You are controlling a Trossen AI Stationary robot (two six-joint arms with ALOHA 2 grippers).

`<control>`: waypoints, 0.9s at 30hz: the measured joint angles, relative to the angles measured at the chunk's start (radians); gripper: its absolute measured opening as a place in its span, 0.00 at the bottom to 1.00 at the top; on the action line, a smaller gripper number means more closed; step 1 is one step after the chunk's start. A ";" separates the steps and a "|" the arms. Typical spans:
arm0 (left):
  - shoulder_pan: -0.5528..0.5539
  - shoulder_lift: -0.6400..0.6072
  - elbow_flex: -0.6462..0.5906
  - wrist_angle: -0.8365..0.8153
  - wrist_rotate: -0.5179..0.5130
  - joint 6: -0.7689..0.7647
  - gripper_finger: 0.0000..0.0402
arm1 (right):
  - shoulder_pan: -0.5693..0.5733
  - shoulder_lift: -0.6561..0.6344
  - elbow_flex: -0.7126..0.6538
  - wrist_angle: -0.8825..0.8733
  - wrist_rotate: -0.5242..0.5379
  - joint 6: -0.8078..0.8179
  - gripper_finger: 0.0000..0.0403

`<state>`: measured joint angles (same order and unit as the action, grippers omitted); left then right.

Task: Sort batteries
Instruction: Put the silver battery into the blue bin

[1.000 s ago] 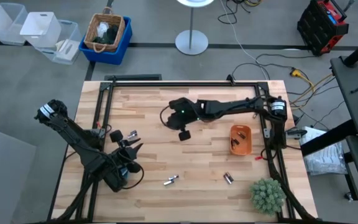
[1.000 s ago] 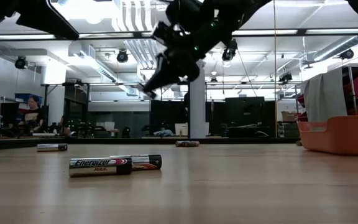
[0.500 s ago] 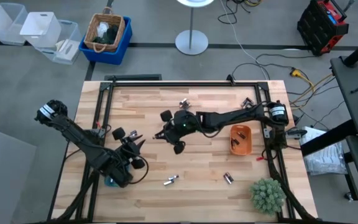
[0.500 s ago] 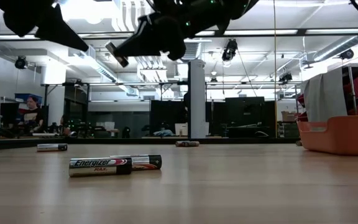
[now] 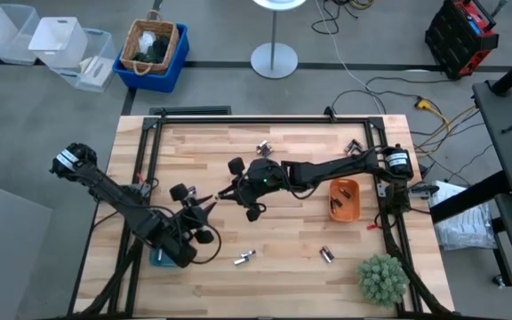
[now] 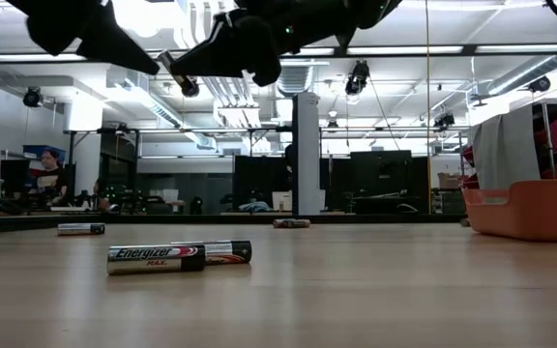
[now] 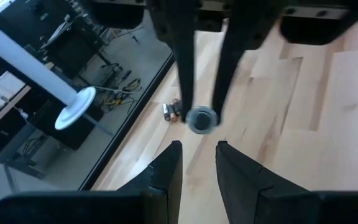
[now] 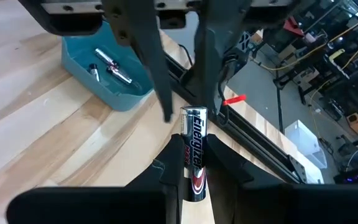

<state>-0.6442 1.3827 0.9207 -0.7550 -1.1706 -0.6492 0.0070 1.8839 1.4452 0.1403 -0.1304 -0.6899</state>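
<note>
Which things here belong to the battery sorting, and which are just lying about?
Job: battery in right gripper; open left gripper; loose batteries; teal tray; orange tray.
Lying about: plant; wicker basket.

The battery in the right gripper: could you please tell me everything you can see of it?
The battery is a slim cylinder with a silver and black wrapper that has red near one end and the word Energizer printed along it. The right gripper clamps its lower half between both fingers, off the table. Its free end, a round metal cap in the left wrist view, points at the open left gripper, which is close but not visibly touching.
</note>
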 joint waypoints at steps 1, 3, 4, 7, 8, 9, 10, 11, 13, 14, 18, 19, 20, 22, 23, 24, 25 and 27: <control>0.010 0.000 0.000 0.001 0.000 0.001 0.19 | 0.001 0.000 0.000 0.000 0.000 0.000 0.09; 0.027 0.000 0.000 0.008 0.000 0.002 0.19 | 0.002 0.000 0.000 0.000 0.000 -0.002 0.09; 0.034 0.000 0.000 0.012 0.000 0.004 0.19 | 0.002 0.000 0.000 -0.001 0.000 -0.002 0.09; 0.039 0.000 0.000 0.023 0.001 0.019 0.19 | 0.002 0.000 0.000 -0.001 0.000 -0.002 0.09; 0.039 0.000 0.000 0.026 0.001 0.025 0.19 | 0.002 0.000 0.000 -0.002 0.000 -0.002 0.09; 0.039 0.000 0.000 0.032 0.001 0.032 0.19 | 0.002 0.000 0.000 -0.004 0.000 -0.002 0.09; 0.039 0.000 0.000 0.035 0.002 0.038 0.19 | 0.002 0.000 0.000 -0.004 0.000 -0.002 0.09; 0.038 0.000 0.000 0.038 0.008 0.041 0.19 | 0.002 0.000 0.000 -0.006 0.000 -0.003 0.09; 0.039 0.000 0.000 0.040 0.033 0.043 0.19 | 0.002 0.000 0.000 -0.009 0.001 -0.008 0.09; 0.038 0.000 0.000 0.040 0.045 0.043 0.19 | 0.002 0.000 0.000 -0.009 0.001 -0.009 0.09; 0.038 -0.002 0.000 0.048 0.054 0.047 0.19 | 0.002 0.000 0.000 -0.009 0.001 -0.010 0.09; 0.038 -0.003 0.000 0.048 0.054 0.047 0.19 | 0.002 0.000 0.000 -0.009 0.001 -0.011 0.09; 0.038 -0.004 0.000 0.050 0.054 0.047 0.19 | 0.002 0.000 0.000 -0.009 0.002 -0.013 0.09; 0.039 -0.004 0.000 0.058 0.054 0.050 0.19 | 0.002 0.000 0.000 -0.009 0.002 -0.015 0.09; 0.039 -0.004 0.000 0.067 0.054 0.060 0.19 | 0.002 0.000 0.000 -0.009 0.002 -0.016 0.09; 0.039 -0.004 0.000 0.080 0.054 0.072 0.19 | 0.002 0.000 0.000 -0.009 0.002 -0.016 0.09; 0.039 -0.004 0.000 0.092 0.053 0.081 0.19 | 0.002 0.000 0.000 -0.009 0.002 -0.016 0.09; 0.039 -0.005 0.000 0.118 0.053 0.108 0.19 | 0.002 0.000 0.000 -0.009 0.001 -0.018 0.09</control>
<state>-0.6048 1.3773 0.9207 -0.6372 -1.1175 -0.5411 0.0090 1.8839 1.4452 0.1314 -0.1293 -0.7076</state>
